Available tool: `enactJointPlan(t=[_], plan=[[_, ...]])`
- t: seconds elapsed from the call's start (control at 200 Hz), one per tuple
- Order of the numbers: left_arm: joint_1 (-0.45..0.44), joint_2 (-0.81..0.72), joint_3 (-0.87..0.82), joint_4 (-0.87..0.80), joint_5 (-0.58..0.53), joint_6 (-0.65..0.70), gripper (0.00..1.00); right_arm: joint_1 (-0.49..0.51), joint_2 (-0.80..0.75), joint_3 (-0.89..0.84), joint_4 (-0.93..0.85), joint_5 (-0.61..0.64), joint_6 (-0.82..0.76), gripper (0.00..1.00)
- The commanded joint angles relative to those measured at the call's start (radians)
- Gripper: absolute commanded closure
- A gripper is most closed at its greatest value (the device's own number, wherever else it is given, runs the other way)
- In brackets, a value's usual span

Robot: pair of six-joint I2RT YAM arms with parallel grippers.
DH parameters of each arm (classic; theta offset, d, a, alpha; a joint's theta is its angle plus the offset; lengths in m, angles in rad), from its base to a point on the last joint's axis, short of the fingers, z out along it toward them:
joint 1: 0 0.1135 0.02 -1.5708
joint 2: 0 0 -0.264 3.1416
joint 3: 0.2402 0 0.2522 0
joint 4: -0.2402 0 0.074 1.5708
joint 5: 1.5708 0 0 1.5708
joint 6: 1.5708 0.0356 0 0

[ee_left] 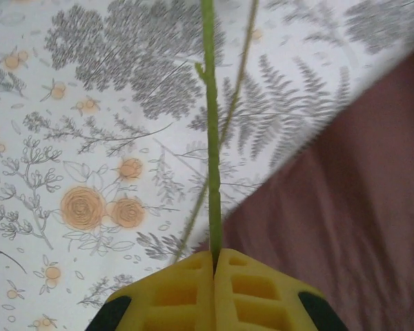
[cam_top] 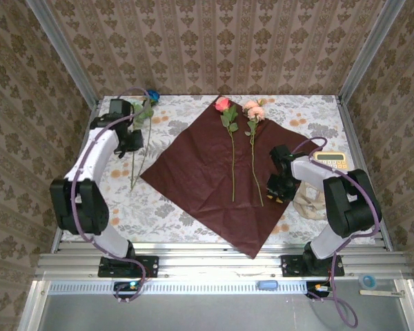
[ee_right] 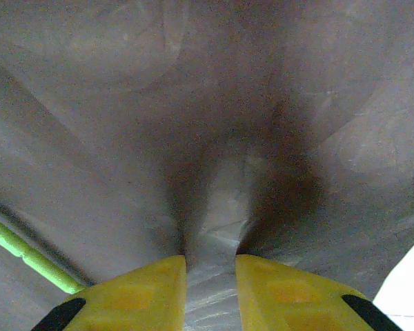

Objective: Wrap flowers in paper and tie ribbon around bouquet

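Two flowers (cam_top: 229,121) lie side by side on paper (cam_top: 193,172).

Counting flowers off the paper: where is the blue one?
The blue flower sits far left in the top view, off the paper, just beyond the left tool.

No legible text, label, brand or number anywhere. Small pale device (cam_top: 333,160) at right edge of surface (cam_top: 152,207) carries a display and buttons, too small to read.

Thin matt maroon paper (cam_top: 207,172), softly creased, with a faint sheen where pinched, smooth green plastic-looking stems on the flowers (ee_left: 211,138), matt moulded yellow plastic left hand (ee_left: 214,256), printed cloth tablecloth (cam_top: 310,114) around the paper, brushed metal rail (cam_top: 214,263) on the paper's near side
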Motion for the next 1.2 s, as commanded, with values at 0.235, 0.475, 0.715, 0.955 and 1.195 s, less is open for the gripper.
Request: enactJointPlan(t=[0.235,0.475,0.715,0.955,1.195], plan=[[-0.375,0.228,0.091,0.380,0.346,-0.278,1.00,-0.001,-0.017,-0.024,-0.029,0.017,0.017,0.73],[-0.411,0.457,0.237,0.500,0.351,-0.375,1.00,-0.001,-0.030,-0.021,-0.037,0.022,0.008,0.73],[-0.394,0.407,0.257,0.293,0.204,-0.328,0.91,-0.001,-0.034,-0.015,-0.038,0.020,-0.006,0.72],[-0.180,0.317,0.205,0.124,0.134,-0.215,0.64,0.097,-0.134,0.064,-0.054,0.124,-0.091,0.56],[0.011,0.420,0.304,-0.015,0.020,-0.081,0.50,0.279,-0.053,0.205,-0.092,0.183,-0.191,0.45]])
